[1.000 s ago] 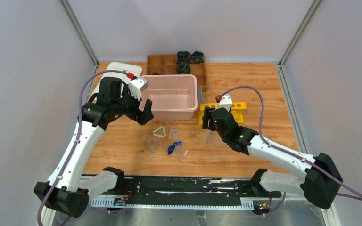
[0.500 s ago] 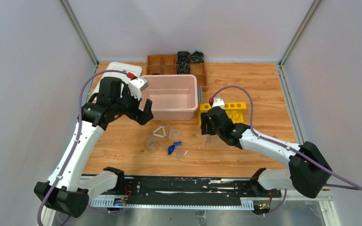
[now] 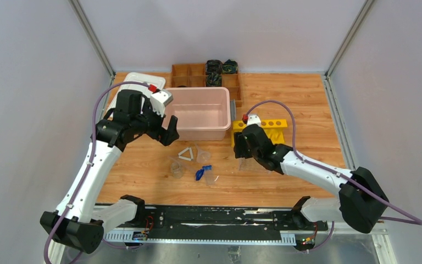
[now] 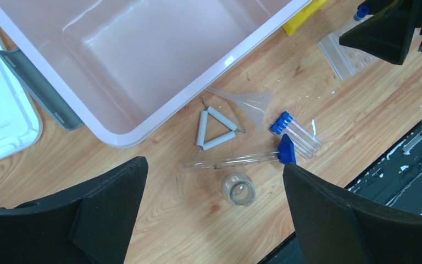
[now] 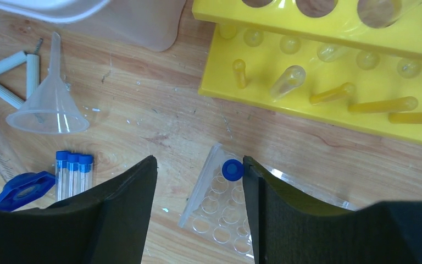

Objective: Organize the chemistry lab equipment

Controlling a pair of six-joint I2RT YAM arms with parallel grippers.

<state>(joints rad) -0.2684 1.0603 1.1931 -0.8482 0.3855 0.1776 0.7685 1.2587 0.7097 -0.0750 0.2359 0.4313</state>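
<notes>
Jaws on your right gripper (image 5: 200, 162) are standing parted around the blue-capped tube (image 5: 232, 169) at the clear tray (image 5: 220, 212)'s corner, beside the yellow rack (image 5: 329, 77); your left gripper (image 4: 214, 168) is gaping wide above the triangle (image 4: 214, 129).

Clear funnel (image 4: 250, 103), white triangle (image 4: 215, 127), blue-capped tubes (image 4: 296, 132), small beaker (image 4: 238, 188), clustered together

Left arm (image 3: 96, 159) and right arm (image 3: 313, 168) reach forward, both jaws parted.
</notes>
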